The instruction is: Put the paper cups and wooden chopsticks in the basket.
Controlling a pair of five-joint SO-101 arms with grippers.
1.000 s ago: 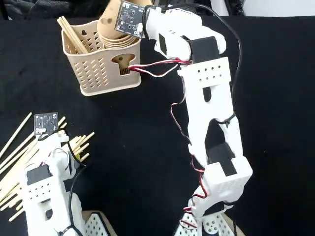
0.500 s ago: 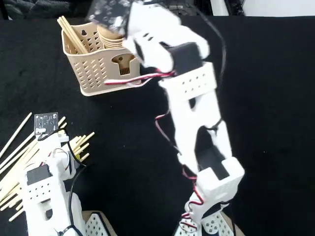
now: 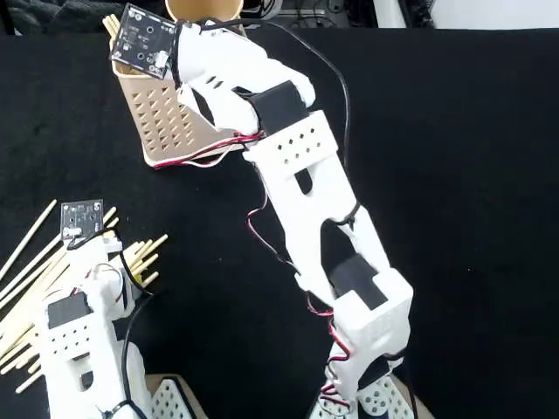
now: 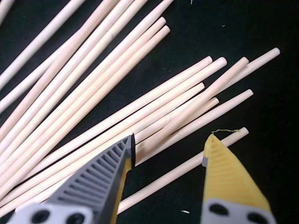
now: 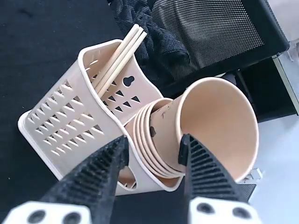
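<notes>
- Right arm [image 3: 297, 175]: it stood nearly upright, pointing to 12 o'clock, and has swung to lean toward 11 o'clock. Its elbow has shifted toward 9 o'clock.
- Wrist camera board [image 3: 144, 41]: carried from the 1 o'clock corner of the basket [image 3: 166, 122], across its top, to its 11 o'clock corner.
- Basket: the 3 o'clock half, with the handle cut-out, was in open view and now lies behind the arm.
- Paper cups: the stack seen earlier is covered; one cup mouth [image 3: 205, 9] shows at the basket's 12 o'clock edge.
- Chopsticks in the basket [image 3: 110, 21]: covered except for their tips.
- Wires [image 3: 214, 148]: moved from the basket's 3 o'clock side to its 6 o'clock edge.
</notes>
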